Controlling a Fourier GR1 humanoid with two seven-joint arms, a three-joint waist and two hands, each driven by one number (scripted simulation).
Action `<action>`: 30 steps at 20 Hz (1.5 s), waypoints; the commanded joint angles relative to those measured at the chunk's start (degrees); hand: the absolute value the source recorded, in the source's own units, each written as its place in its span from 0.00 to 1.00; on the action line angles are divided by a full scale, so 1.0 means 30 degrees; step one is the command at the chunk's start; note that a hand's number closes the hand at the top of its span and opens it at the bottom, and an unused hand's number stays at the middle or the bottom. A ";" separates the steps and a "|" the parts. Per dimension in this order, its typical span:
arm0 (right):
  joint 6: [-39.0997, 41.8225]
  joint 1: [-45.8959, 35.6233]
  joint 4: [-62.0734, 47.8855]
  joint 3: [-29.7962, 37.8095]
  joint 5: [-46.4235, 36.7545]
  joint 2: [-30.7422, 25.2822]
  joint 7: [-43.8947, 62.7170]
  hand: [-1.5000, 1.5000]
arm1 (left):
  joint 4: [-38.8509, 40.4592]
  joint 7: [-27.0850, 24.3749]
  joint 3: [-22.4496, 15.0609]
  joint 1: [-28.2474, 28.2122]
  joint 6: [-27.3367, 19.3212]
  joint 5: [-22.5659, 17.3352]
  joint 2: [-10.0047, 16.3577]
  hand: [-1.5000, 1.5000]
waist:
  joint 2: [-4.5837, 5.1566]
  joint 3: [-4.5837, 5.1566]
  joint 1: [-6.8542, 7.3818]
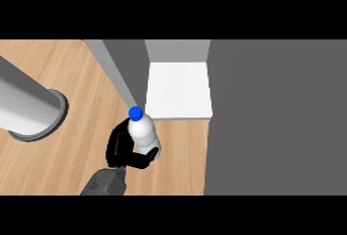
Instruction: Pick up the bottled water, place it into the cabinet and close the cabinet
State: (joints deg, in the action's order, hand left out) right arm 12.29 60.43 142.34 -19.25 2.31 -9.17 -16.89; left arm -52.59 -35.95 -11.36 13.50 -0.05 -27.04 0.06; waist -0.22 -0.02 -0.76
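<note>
1. While the bottle [141, 129] is held upright in the curled fingers of the left hand [120, 147], it is seen just outside the cabinet [271, 114], near the front edge of the white shelf [180, 89].
2. The carrying step is judged to be in hand; nothing has been set on the shelf yet.
3. Next, the bottle should be moved forward and rightward onto the shelf, kept clear of the open door [123, 69] beside its blue cap.
4. Door closing is left for afterwards.

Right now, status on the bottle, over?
Left hand shut on water bottle. Right hand out of view. Cabinet door open, its edge close to the blue cap.
</note>
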 commanded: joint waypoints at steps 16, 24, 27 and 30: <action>0.0449 -0.1043 0.0327 0.1979 0.2062 -0.0188 0.0379 0.00 | 0.1494 0.4940 -0.4084 0.9935 -1.0423 -0.0429 -0.0020 1.00 | 0.0171 0.0003 -0.0666; 0.1249 -0.0957 0.0713 0.3772 0.3391 -0.0468 0.0125 0.00 | 0.5806 0.4911 -0.3463 1.2625 -1.0318 -0.2659 -0.0020 1.00 | 0.0252 0.0009 -0.0853; 0.1091 -0.1610 0.0442 0.3699 0.3047 -0.0251 0.0450 0.00 | 0.8546 0.4039 -0.3077 1.4166 -1.0282 -0.1814 -0.0020 1.00 | 0.0428 0.0012 -0.1018; 0.1095 -0.2278 -0.0185 0.3632 0.2876 -0.0072 0.0487 0.00 | 1.0446 0.3966 -0.3742 1.4865 -1.1279 -0.0171 -0.0018 1.00 | 0.0497 0.0003 -0.0882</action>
State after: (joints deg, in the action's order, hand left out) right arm 15.66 55.14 140.32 -8.88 6.60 -9.56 -17.36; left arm -28.61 -22.64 -22.15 55.01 -32.54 -30.30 0.08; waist 0.84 -0.02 -3.37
